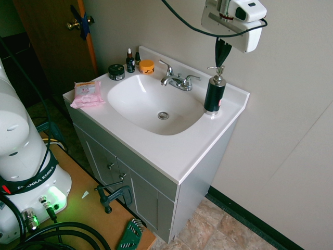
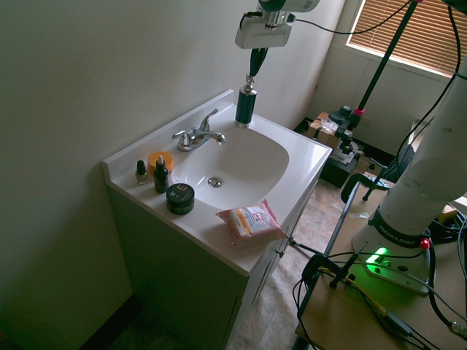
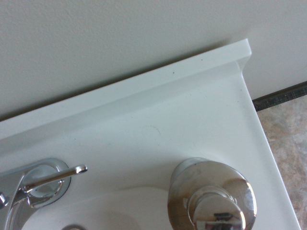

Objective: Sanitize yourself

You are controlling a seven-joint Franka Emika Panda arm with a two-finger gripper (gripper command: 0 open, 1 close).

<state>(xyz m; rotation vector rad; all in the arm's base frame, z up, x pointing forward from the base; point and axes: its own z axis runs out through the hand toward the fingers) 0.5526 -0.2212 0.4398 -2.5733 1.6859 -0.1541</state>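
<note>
Opposed exterior cameras overlook the sink [image 1: 139,112]; the wrist peers down closely.

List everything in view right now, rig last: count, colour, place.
Pump bottle: one, dark with silver head, counter corner beside the basin
Faucet: one, chrome, behind the basin
Basin: one, white, set in the counter
Wipes pack: one, pink, counter's front edge area
Tub: one, black, near the pack
Dropper bottle: one, dark, beside the orange jar
Orange jar: one, between basin and wall
Small bottle: one, dark-capped, near the jar
Vanity: one, grey, under the counter
Arm: one, white
Pincer: one, dark fingers shut, over the pump head
</note>
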